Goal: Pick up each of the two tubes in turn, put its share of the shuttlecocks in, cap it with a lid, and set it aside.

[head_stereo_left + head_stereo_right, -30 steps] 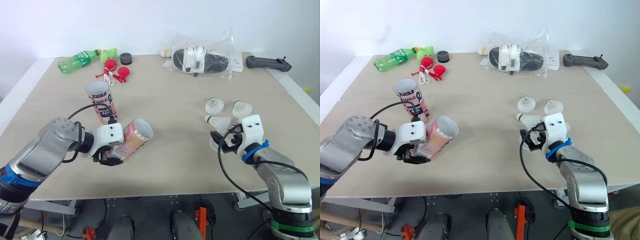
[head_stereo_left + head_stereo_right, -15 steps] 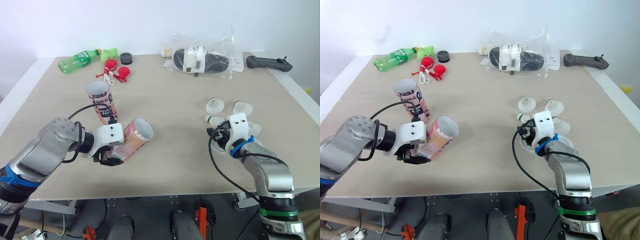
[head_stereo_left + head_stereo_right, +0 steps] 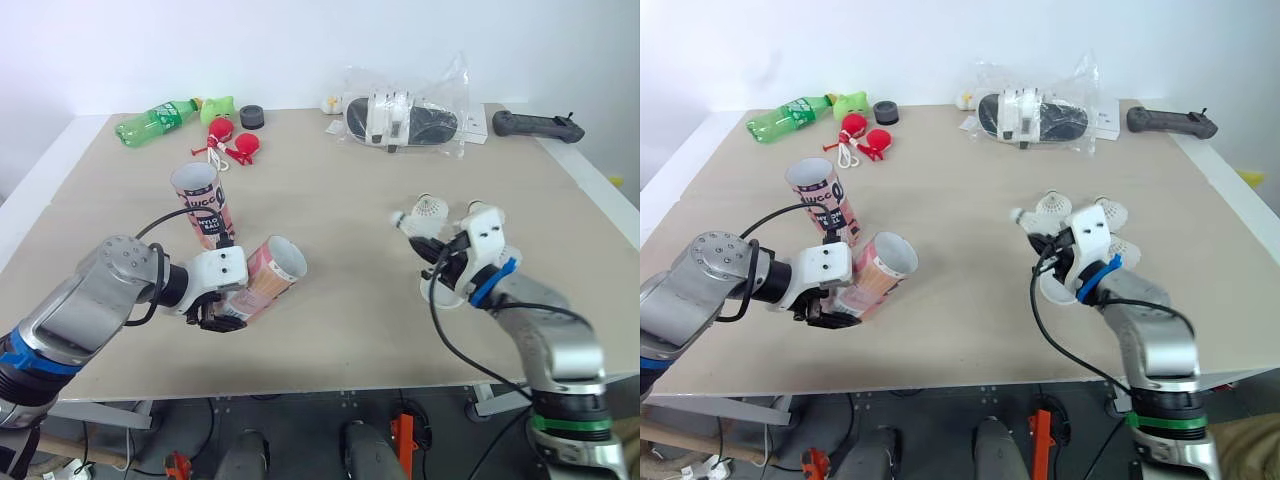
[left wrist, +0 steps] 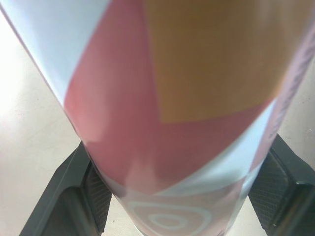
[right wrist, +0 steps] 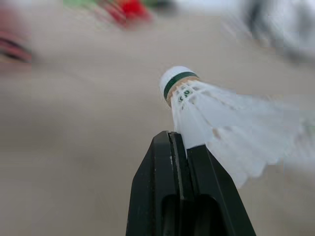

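Note:
My left gripper (image 3: 222,310) is shut on a pink and white tube (image 3: 264,280), held tilted with its open mouth facing right; in the left wrist view the tube (image 4: 172,98) sits between both fingers (image 4: 74,191). A second tube (image 3: 203,205) stands upright behind it. My right gripper (image 3: 438,243) is shut on a white shuttlecock (image 3: 412,222), lifted off the table with its cork pointing left; in the right wrist view the shuttlecock (image 5: 211,113) is pinched by its feathers at the fingertips (image 5: 170,147). More shuttlecocks (image 3: 431,207) lie around the right hand.
A black round cap (image 3: 252,117), a green bottle (image 3: 155,120), a green toy (image 3: 217,107) and red toys (image 3: 232,142) lie at the back left. A bagged slipper (image 3: 405,120) and a black controller (image 3: 535,126) are at the back right.
My right gripper has shut on a shuttlecock and raised it off the table, toward the left. The left arm and its tube have not moved.

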Tool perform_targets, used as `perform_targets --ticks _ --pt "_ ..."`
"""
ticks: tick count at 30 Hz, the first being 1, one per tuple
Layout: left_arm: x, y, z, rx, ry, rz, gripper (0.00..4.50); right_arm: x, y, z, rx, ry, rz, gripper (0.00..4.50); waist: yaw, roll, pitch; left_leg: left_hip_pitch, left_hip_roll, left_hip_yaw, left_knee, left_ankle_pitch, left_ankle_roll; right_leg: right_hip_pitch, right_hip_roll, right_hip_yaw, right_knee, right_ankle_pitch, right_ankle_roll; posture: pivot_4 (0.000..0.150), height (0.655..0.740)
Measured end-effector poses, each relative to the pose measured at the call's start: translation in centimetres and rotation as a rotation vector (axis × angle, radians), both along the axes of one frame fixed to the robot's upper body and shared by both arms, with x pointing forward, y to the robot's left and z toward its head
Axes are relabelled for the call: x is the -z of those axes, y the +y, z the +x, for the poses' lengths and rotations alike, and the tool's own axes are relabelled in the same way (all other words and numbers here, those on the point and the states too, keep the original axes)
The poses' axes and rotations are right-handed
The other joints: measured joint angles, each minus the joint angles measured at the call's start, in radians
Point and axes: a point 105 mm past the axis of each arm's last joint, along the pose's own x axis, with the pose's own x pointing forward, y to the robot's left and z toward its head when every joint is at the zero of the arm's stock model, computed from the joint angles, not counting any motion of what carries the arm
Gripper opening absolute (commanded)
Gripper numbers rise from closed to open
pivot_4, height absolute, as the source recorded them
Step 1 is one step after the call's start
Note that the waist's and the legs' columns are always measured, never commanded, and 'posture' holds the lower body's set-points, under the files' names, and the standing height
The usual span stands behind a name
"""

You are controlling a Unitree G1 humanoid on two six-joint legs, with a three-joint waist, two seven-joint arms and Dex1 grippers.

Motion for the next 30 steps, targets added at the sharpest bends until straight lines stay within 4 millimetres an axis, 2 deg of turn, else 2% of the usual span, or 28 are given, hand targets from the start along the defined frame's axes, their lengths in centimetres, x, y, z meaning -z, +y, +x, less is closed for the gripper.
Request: perform_targets --ticks 1,3,5,7,11,15,21,30 --pt "0.0 0.0 0.0 0.000 -0.001 0.000 3.13 -1.8 0.9 -0.8 -0.077 -0.051 -0.016 0.03 0.000 0.000 0.000 0.000 0.000 0.000 0.000 0.000 0.000 0.001 0.000 0.000 0.000 0.000 -0.001 0.150 0.7400" --pt "0.0 -0.1 0.0 0.002 0.000 -0.001 3.13 -4.0 1.9 -1.8 -0.182 -0.108 -0.080 0.03 0.001 0.000 0.000 0.000 0.000 0.000 0.000 0.000 0.000 0.001 0.000 0.000 0.000 -0.002 -0.003 0.150 0.7400" --pt "0.0 -0.1 0.1 0.002 0.002 -0.002 3.13 -5.2 3.0 -2.5 -0.278 -0.140 -0.159 0.03 0.001 0.000 0.000 0.000 0.000 0.000 0.000 0.000 0.000 0.001 0.000 0.000 -0.001 -0.002 -0.003 0.150 0.7400" --pt "0.0 -0.1 0.2 0.002 0.003 -0.002 3.13 -5.5 4.4 -3.3 -0.379 -0.160 -0.243 0.03 0.001 0.000 0.000 0.000 0.000 0.000 0.000 0.000 0.000 0.001 0.000 0.000 -0.001 -0.002 -0.002 0.150 0.7400" --pt "0.0 -0.2 0.2 0.010 0.005 -0.004 3.13 -5.0 6.7 -4.5 -0.552 -0.185 -0.369 0.03 0.004 0.000 0.000 -0.001 -0.001 0.000 0.000 0.000 0.000 0.001 -0.001 0.000 -0.001 -0.002 -0.002 0.150 0.7400" --pt "0.0 -0.2 0.2 0.011 0.004 -0.003 3.13 -3.5 8.7 -5.3 -0.702 -0.230 -0.529 0.03 0.004 0.000 0.000 -0.001 -0.001 0.000 0.001 0.000 0.000 0.001 -0.001 -0.001 -0.001 -0.002 -0.002 0.150 0.7400" --pt "0.1 -0.1 0.2 0.000 0.010 -0.003 3.13 -2.5 9.7 -3.7 -0.727 -0.326 -0.673 0.03 0.002 0.000 0.000 0.000 -0.001 0.000 0.001 0.000 0.000 0.001 -0.001 -0.001 -0.001 -0.002 -0.001 0.150 0.7400" --pt "0.2 -0.3 -0.1 0.001 0.003 -0.006 3.13 -1.6 9.9 -1.5 -0.700 -0.330 -0.741 0.03 0.004 0.000 0.000 0.000 -0.001 0.000 0.001 0.000 0.000 0.001 -0.001 0.000 -0.001 0.000 0.001 0.150 0.7400"
